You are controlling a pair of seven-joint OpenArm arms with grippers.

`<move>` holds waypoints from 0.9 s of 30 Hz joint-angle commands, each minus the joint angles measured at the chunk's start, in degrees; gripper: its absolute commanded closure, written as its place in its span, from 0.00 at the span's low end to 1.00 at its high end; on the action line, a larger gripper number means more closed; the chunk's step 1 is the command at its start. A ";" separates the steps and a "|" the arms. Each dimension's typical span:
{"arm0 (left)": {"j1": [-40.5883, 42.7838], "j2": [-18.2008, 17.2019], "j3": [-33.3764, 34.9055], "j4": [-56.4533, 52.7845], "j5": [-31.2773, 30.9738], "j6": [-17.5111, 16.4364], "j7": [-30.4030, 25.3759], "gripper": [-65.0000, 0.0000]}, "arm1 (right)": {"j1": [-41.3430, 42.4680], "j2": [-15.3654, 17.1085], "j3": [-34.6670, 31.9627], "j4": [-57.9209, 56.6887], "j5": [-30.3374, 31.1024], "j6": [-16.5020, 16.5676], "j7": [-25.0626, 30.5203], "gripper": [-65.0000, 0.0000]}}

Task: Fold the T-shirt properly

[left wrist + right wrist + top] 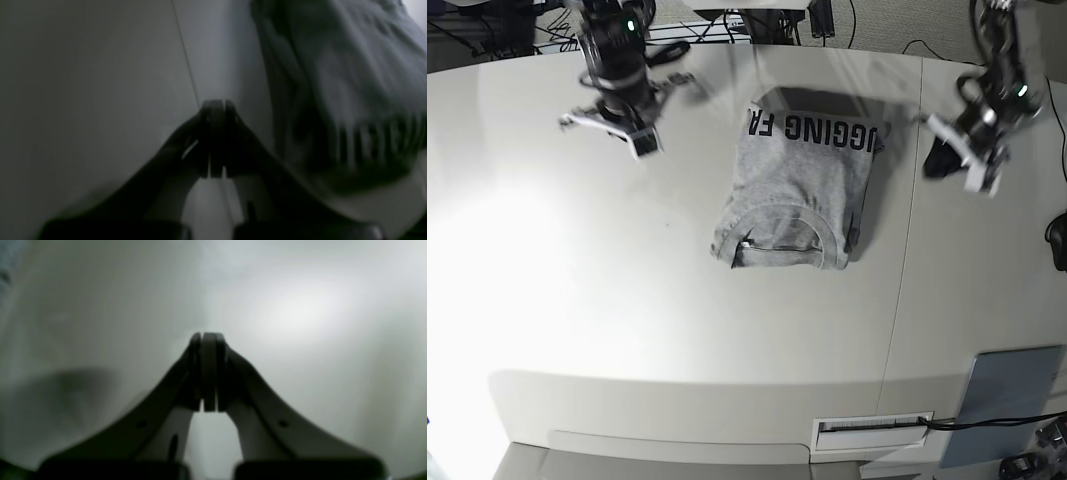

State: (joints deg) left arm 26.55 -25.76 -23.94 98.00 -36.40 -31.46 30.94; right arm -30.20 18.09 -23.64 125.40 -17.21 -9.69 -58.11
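The left claw (217, 140) is clenched on nothing: in its wrist view the two dark fingers press flat together from tip to root, with only pale worktop (100, 83) behind them and a thin seam line (185, 50) running away from the tips. Just to the right of this claw in that view, apart from it, lies the T-shirt (350, 83), blurred, a grey heap of folds with a row of dark block lettering (377, 136) along its near edge.

The right claw (208, 373) is likewise clenched and empty, its fingers shut against each other in its own wrist view. Around it shows bare worktop with a bright glare patch ahead and to its right, and a soft shadow (66, 390) down to its left. A sliver of grey cloth sits at the far upper left corner, too blurred to read.

In the base view the left claw (962, 155) hangs above the worktop at the right side, and the right claw (617, 115) at the upper left. The T-shirt lies between them, well apart from each, folded into a compact rectangle. Its ribbed neck (782, 235) faces the near edge of the worktop and its black lettering runs along the far edge. Beyond the left claw, at the near right corner, rests a grey flat panel (1007, 400).
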 commanded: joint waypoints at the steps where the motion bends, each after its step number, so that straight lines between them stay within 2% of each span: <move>1: 2.32 -0.87 -1.99 1.38 -1.44 -1.33 -0.98 1.00 | -2.08 0.63 0.11 2.38 -1.88 -1.07 0.74 1.00; 5: 10.64 -0.87 -7.06 1.60 -1.77 -4.66 -0.96 1.00 | -9.57 2.60 0.11 6.10 -4.33 -4.20 0.63 1.00; 10: 19.65 -0.24 -10.69 1.44 -1.73 -4.63 -1.01 1.00 | -18.08 5.07 0.11 6.58 -5.62 -7.56 0.79 1.00; 12: 22.45 0.24 -10.71 1.18 -1.16 -5.11 -0.98 1.00 | -21.31 5.60 0.11 6.58 -7.87 -9.22 0.90 1.00; 15: 25.29 0.37 -10.25 -0.17 -0.52 -8.54 -0.98 1.00 | -25.11 5.57 0.28 6.12 -10.47 -9.92 0.90 1.00; 18: 26.16 0.37 -8.74 -3.76 -0.39 -8.54 -0.94 1.00 | -27.76 5.57 1.64 4.28 -9.40 -9.90 0.94 1.00; 22: 25.64 0.37 -5.31 -11.78 -0.24 -8.54 -1.46 1.00 | -28.87 5.55 4.50 -2.27 -4.52 -9.70 1.92 1.00; 25: 25.64 0.37 -2.08 -18.84 0.24 -8.54 -5.16 1.00 | -28.81 5.53 6.01 -10.08 -0.24 -8.81 6.45 1.00; 27: 25.35 0.76 -0.04 -23.23 2.60 -8.54 -9.68 1.00 | -28.44 5.16 6.91 -15.54 2.29 -7.96 9.86 1.00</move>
State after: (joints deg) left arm 51.07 -24.45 -23.64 74.24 -32.95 -39.35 21.52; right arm -57.87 23.11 -16.88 109.12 -14.50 -17.08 -48.01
